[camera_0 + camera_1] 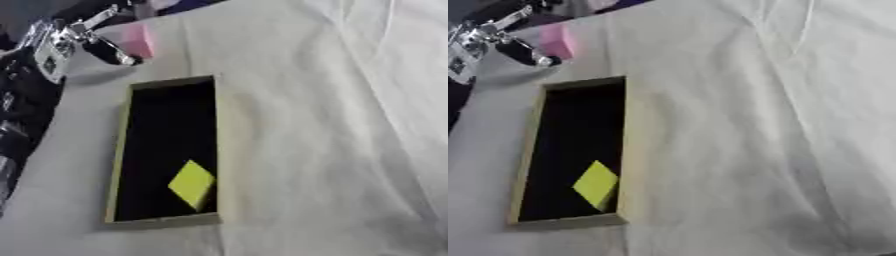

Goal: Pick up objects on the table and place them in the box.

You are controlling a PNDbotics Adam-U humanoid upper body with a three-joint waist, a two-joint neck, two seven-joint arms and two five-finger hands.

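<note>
The pink block (138, 40) sits on the white-draped desk (332, 125) just beyond the far end of the box (118, 150), near the cloth's far edge — the one thing I can see left to collect; the yellow piece (192, 183) already lies tilted in the box's dark bottom, toward the near end. My left robot hand (107, 47) reaches in from the upper left, its dark fingers beside the block, perhaps touching it; whether they have closed on it I cannot tell. My right robot hand is out of sight.
</note>
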